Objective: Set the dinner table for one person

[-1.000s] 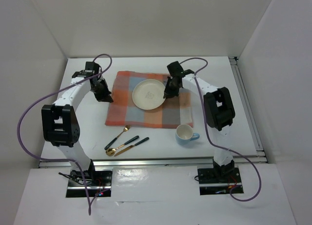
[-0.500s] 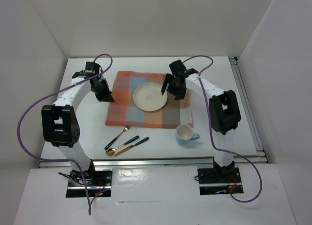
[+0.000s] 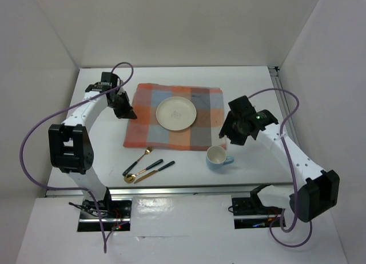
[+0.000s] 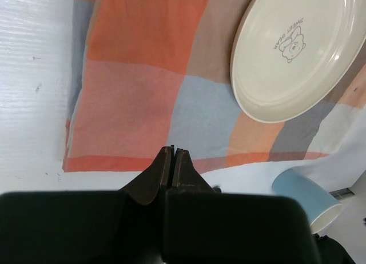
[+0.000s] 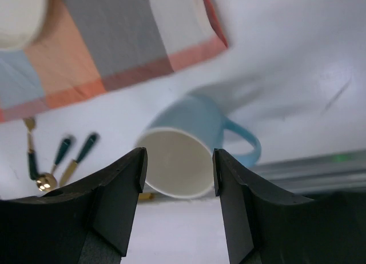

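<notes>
1 plate (image 3: 176, 113), 1 mug (image 3: 218, 157), 3 utensils (image 3: 155, 163); L tool (image 4: 173, 152) together, R tool (image 5: 178, 161) apart.

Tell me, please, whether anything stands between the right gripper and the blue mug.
Nothing visible does. The open right gripper hangs above the blue mug, which shows between its fingers in the wrist view, with only bare dinner table under it. The checked mat lies apart.

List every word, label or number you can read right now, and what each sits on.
"SWEET BEAR": as best it reads, small and turned sideways, printed beside a little bear drawing in the middle of the plate, left wrist view.
The same print in the top view: too small to read.
Mug, cloth mat, cutlery: no text visible.
</notes>
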Controlling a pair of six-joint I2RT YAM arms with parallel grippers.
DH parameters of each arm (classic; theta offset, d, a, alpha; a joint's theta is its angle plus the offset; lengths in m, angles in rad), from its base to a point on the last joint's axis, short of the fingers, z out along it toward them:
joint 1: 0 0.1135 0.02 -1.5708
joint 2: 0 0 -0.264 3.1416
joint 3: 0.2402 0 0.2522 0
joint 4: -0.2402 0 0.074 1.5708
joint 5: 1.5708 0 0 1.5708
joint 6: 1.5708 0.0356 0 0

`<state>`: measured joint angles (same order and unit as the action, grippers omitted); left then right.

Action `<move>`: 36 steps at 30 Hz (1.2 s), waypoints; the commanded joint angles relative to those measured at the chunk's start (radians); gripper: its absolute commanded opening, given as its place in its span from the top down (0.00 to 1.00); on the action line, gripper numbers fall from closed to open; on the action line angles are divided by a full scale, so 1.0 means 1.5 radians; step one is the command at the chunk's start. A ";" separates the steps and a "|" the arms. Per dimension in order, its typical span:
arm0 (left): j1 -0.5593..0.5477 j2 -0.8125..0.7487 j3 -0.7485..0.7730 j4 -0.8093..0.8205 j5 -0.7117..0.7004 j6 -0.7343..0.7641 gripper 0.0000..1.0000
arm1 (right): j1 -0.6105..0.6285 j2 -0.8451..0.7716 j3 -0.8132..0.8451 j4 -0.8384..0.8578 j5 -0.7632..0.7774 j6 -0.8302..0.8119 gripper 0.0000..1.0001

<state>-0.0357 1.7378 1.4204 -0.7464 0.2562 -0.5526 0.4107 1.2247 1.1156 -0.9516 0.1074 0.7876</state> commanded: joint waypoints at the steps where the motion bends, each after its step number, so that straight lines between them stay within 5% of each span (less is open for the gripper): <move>1: -0.010 -0.015 0.017 0.007 0.013 0.006 1.00 | 0.026 -0.039 -0.034 -0.089 -0.014 0.110 0.39; 19: -0.010 -0.015 0.005 0.013 0.026 0.006 1.00 | 0.060 0.077 -0.031 -0.029 0.001 -0.125 0.38; 27: -0.010 -0.009 0.005 0.013 0.032 0.006 1.00 | 0.060 0.118 -0.050 0.029 -0.005 -0.156 0.59; 30: -0.010 -0.009 0.005 0.013 0.032 0.006 1.00 | 0.060 0.125 -0.038 0.029 -0.011 -0.156 0.73; 33: -0.016 -0.009 0.005 0.013 0.032 0.006 1.00 | 0.060 0.125 -0.014 0.013 -0.011 -0.162 0.98; 36: -0.016 -0.003 0.012 0.013 0.032 0.006 1.00 | 0.060 0.117 0.030 -0.019 -0.001 -0.169 1.00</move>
<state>-0.0547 1.7378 1.4204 -0.7380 0.2871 -0.5518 0.4950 1.4117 1.0748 -0.9611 0.0845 0.5541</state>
